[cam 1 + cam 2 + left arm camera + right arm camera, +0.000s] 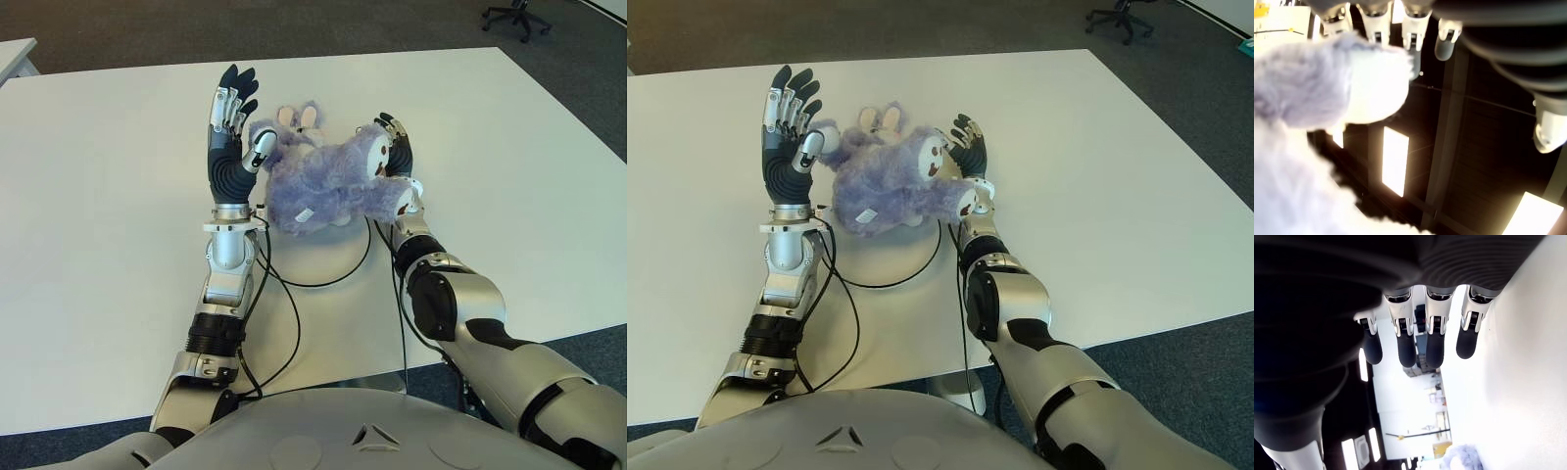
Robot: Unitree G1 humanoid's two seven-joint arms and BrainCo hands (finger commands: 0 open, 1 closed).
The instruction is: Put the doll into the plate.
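A fluffy purple doll (328, 181) with pale ears and paws sits on the white table (118, 196) between my two hands. My left hand (231, 132) stands upright at the doll's left side, fingers straight, thumb against the fur; its wrist view shows the doll (1312, 98) close to the palm with no finger curled round it. My right hand (398, 157) is at the doll's right side, partly hidden behind it. In its wrist view the fingers (1405, 345) are extended, and the doll (1462, 456) shows only as a small patch. No plate is in view.
Black cables (323, 279) loop across the table in front of the doll, between my forearms. Bare white table stretches to both sides and behind. An office chair (517, 15) stands on the dark floor beyond the far right corner.
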